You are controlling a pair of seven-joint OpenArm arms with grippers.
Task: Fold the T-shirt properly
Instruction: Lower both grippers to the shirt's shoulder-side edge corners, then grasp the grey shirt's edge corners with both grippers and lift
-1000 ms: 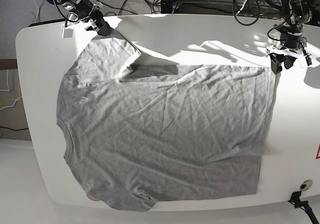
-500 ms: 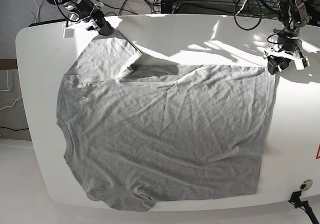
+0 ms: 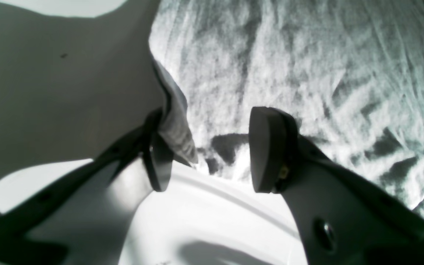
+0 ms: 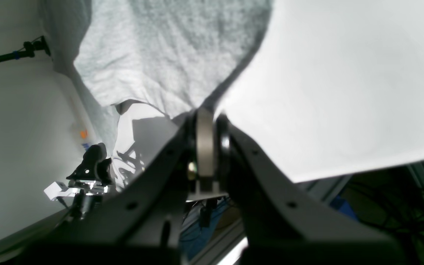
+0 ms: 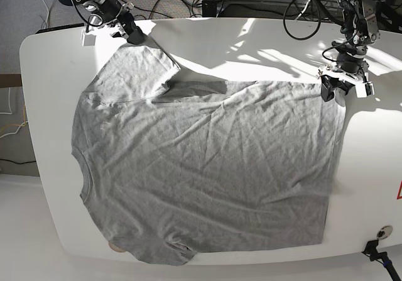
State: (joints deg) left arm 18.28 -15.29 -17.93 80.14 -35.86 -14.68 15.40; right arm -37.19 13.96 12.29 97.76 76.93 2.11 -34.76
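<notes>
T-shirt (image 5: pixel 207 168) on table (image 5: pixel 251 39), one sleeve lifted, plain side up. R gripper (image 4: pixel 205 121) clamped on sleeve tip. L gripper (image 3: pixel 208 154) part open at hem corner; fabric seems draped on one finger (image 3: pixel 156 158).

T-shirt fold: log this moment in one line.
T-shirt spread, one sleeve lifted | right gripper shut on sleeve | left gripper open over hem corner | fold not yet begun

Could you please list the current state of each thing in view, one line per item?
T-shirt: spread on the table, one sleeve held up, wrinkled, plain side up, unfolded.
Right hand: shut on the T-shirt's sleeve edge.
Left hand: open at the hem corner, fabric against one finger.
Table: white, partly sunlit.
</notes>
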